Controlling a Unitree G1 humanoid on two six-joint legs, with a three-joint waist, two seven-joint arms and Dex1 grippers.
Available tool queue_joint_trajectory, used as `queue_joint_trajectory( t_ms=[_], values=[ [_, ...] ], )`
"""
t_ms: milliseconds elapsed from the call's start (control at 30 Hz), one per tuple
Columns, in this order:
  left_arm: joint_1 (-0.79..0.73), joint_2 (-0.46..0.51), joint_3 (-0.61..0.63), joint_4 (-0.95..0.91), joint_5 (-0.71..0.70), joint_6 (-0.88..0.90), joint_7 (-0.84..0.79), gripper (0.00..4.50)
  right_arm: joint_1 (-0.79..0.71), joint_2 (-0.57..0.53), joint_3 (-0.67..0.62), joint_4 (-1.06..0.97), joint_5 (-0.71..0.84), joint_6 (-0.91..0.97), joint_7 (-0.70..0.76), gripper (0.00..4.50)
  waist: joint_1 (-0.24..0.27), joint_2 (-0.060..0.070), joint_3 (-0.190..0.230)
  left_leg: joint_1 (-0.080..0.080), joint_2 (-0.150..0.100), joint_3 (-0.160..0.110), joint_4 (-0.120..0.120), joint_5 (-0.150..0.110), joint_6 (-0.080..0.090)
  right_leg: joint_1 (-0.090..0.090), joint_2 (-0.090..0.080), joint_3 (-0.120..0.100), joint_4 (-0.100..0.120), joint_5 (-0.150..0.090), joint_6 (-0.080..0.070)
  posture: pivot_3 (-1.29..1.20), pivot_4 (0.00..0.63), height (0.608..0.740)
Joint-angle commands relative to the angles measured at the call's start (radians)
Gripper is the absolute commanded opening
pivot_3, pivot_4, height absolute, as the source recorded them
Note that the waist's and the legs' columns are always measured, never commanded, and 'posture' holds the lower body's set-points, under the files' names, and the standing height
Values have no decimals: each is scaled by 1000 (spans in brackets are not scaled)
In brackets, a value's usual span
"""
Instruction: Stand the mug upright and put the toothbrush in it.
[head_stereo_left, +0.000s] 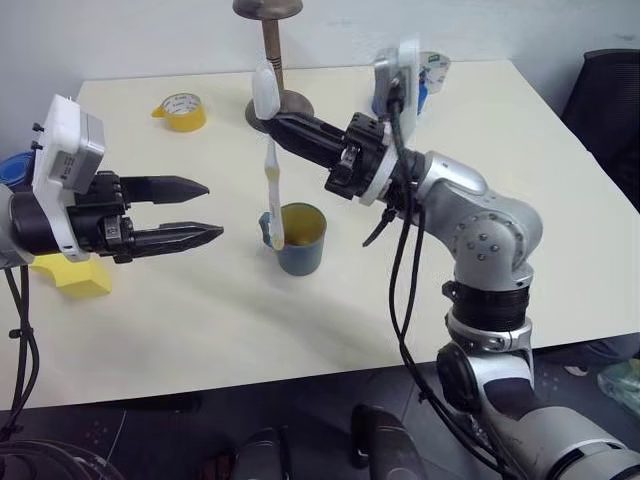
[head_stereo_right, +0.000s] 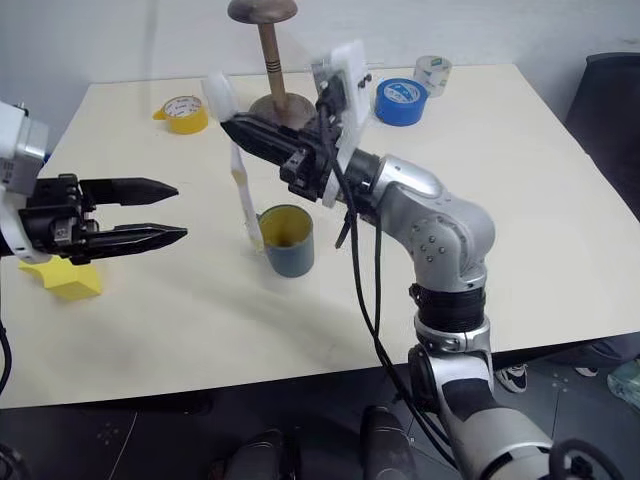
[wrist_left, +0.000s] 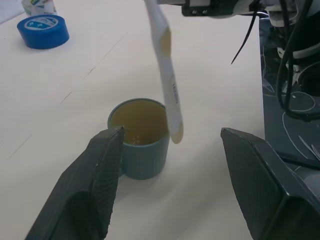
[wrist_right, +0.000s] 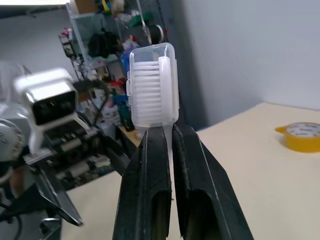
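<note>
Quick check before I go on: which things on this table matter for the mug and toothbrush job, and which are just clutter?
Job:
- mug, upright
- toothbrush, hanging beside the mug's rim, head up
- right gripper, shut on the toothbrush
- left gripper, open, holding nothing

Lying about:
- yellow tape roll
- blue tape roll
- clear tape roll
- yellow block
- wooden stand

One mug (head_stereo_left: 301, 238) — three tape rolls (head_stereo_left: 181, 111)

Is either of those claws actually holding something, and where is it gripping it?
The right gripper pinches the toothbrush just below its capped head; the handle hangs down. The left gripper holds nothing.
</note>
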Motion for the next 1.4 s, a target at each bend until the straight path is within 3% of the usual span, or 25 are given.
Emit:
queue_joint_trajectory(
  t_ms=[33,467,700,867,967,1100,1233,1300,1400],
  values=[
    [-34,17,18,-9,6,-20,-2,3259,-37,-38,-8,-30,1,-35,-13,29,0,0,0,0,0,0,0,0,0,0,0,0,0,0,0,0,150,740],
    [-78,12,-8,0,9,-16,3,3259,117,-44,147,126,-210,-278,45,29,0,0,0,0,0,1,0,0,0,0,0,0,0,0,0,0,150,740],
    [-74,-13,-43,11,32,-28,1,3259,224,-62,146,103,-243,-308,38,1932,4,-1,0,-1,0,0,0,0,0,0,0,0,0,0,0,0,150,740],
    [-36,-27,-54,29,76,-65,-23,3259,263,-224,79,-61,-163,-172,63,3598,8,-1,0,-1,0,0,1,0,0,0,0,0,0,0,0,0,150,740],
    [-24,-22,-53,66,99,-86,-46,3259,239,-408,-52,-144,-1,-6,126,4427,11,-1,0,-1,0,0,1,0,0,0,0,0,-1,0,0,0,150,740],
    [-19,-6,-47,108,124,-112,-88,3259,250,-725,-139,-165,166,149,353,4427,31,-1,0,-1,0,1,1,-1,2,0,0,1,-3,0,0,0,150,740],
    [2,22,-30,127,143,-127,-135,3259,375,-1025,-171,-157,179,135,658,4427,35,-3,1,-1,0,2,0,-1,2,0,0,1,-5,0,0,0,150,740],
    [7,31,-18,133,139,-121,-151,3259,429,-1106,-185,-120,149,99,730,4427,34,-4,1,-2,0,4,1,-2,3,0,0,2,-6,0,0,0,150,740],
    [24,28,-13,128,145,-128,-160,3259,452,-1108,-183,-85,123,51,717,4427,30,-4,0,-1,0,7,2,-2,4,0,0,5,-8,0,0,0,150,740]
  ],
)
